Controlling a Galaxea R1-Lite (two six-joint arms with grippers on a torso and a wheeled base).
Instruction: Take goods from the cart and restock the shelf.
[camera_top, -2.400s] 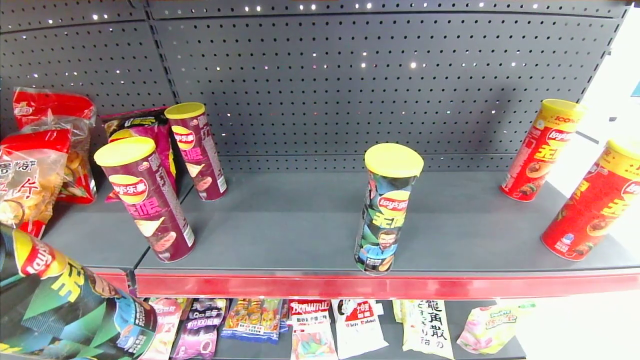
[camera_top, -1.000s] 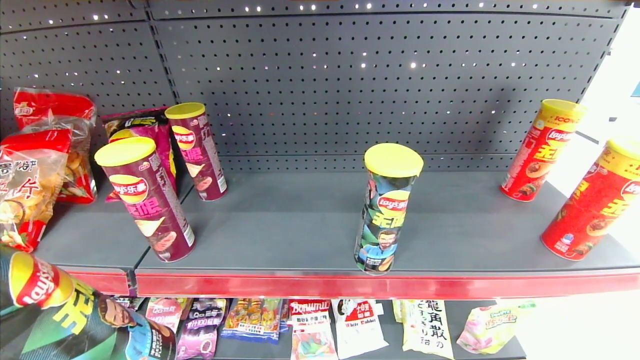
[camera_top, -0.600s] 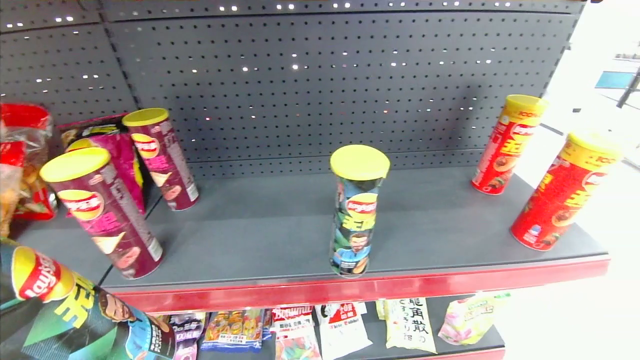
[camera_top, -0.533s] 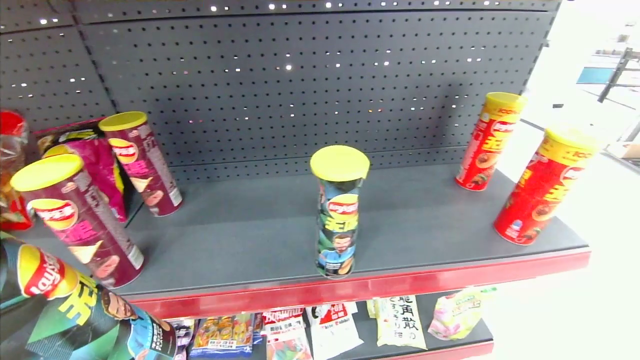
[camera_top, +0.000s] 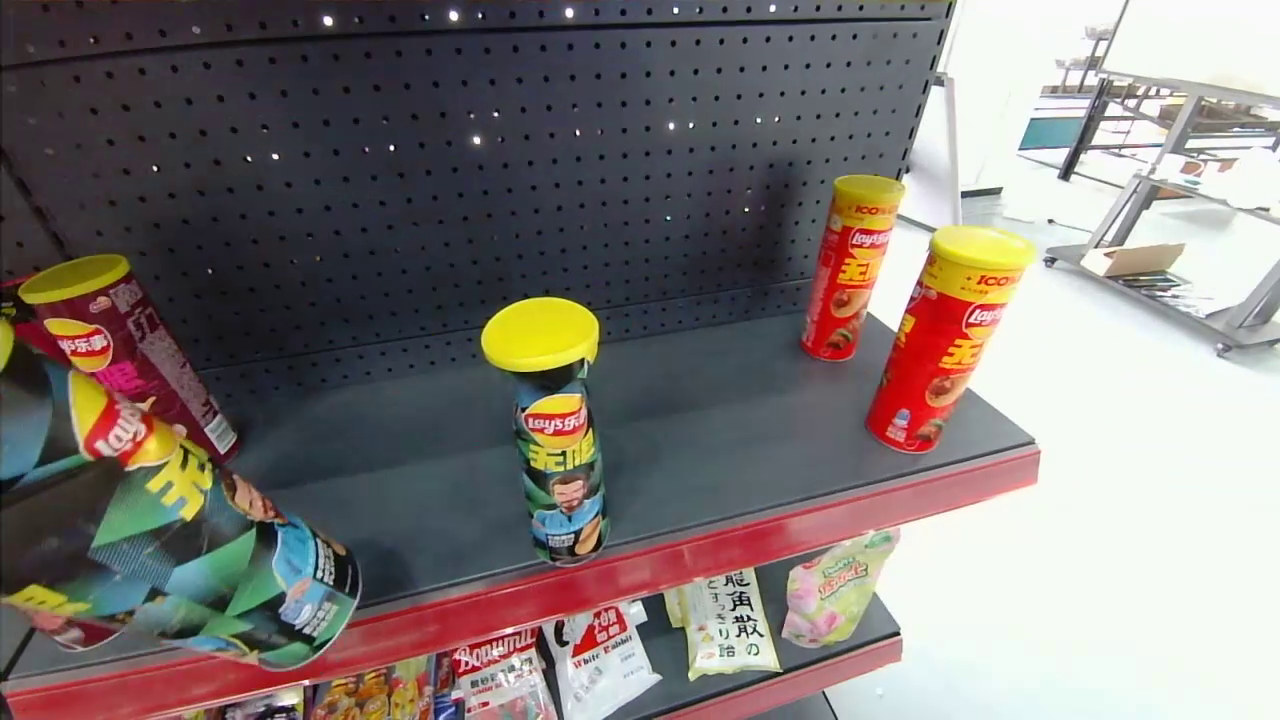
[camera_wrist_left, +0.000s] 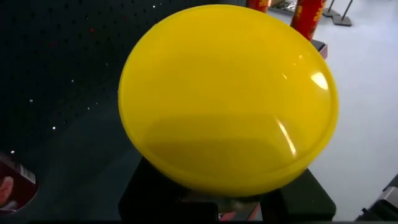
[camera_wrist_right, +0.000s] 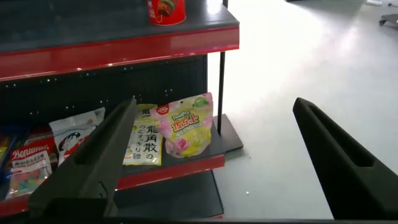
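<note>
1. The left pincer (camera_wrist_left: 221, 199) is clamped on the held can (camera_top: 170, 540). The can hangs tilted in the air, well to the robot's left of the standing green can (camera_top: 558, 450). Its yellow lid (camera_wrist_left: 227, 99) faces the wrist camera.
2. The right pincer (camera_wrist_right: 217, 165) has its fingers wide apart and carries nothing. It sits lower than the standing green can, looking at the snack bags (camera_wrist_right: 180, 124) on the tier beneath.
3. The step in hand looks like setting the held can on the shelf (camera_top: 720, 400). The bare deck between the standing green can and the purple can (camera_top: 120, 350) to its left seems the natural spot, since the held can carries the same print.
4. To do it well:
   - bring the held can upright before moving it inward;
   - carry its base over the red lip (camera_top: 700, 560) rather than into it;
   - lower it until the base sits flat, and only then let go;
   - keep it apart from the standing green can, because these tall, narrow cans would likely topple at a nudge.
</note>
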